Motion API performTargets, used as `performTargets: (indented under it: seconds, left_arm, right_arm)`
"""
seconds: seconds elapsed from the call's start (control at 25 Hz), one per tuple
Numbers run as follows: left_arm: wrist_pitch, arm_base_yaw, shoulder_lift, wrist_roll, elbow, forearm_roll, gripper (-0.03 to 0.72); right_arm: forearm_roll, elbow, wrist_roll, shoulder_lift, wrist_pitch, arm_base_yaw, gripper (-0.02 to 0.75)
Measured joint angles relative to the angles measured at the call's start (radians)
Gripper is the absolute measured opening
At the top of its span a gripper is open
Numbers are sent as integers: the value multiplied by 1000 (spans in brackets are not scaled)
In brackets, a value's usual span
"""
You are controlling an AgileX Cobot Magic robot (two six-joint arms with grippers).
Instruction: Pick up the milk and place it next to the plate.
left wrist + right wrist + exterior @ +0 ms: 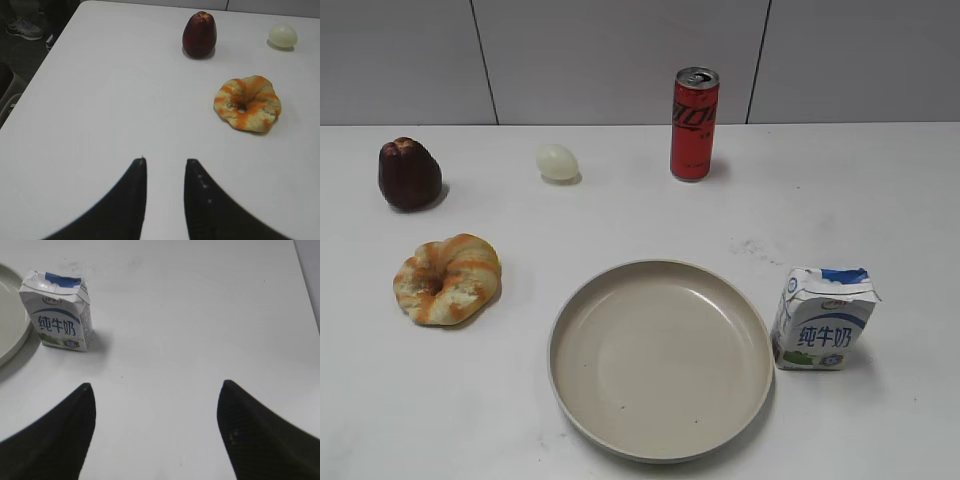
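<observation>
The milk (823, 318) is a small white carton with blue characters. It stands upright on the white table just right of the plate (660, 358), a large round beige dish, close to its rim. In the right wrist view the milk (59, 319) stands ahead and to the left, beside the plate's rim (11, 320). My right gripper (156, 386) is wide open and empty, well short of the milk. My left gripper (165, 161) is open with a narrow gap and empty over bare table. Neither gripper shows in the exterior view.
A ring-shaped bread (447, 278) lies left of the plate. A dark red fruit (409, 174), a pale egg (558, 162) and a tall red can (694, 124) stand along the back. The table's left edge (45, 65) shows in the left wrist view.
</observation>
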Motion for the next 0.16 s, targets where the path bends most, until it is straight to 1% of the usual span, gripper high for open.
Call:
performTargets:
  seconds: [0.16]
  left_arm:
    - [0, 0, 0, 0, 0, 0, 208]
  right_arm:
    - [0, 0, 1, -112, 0, 0, 572]
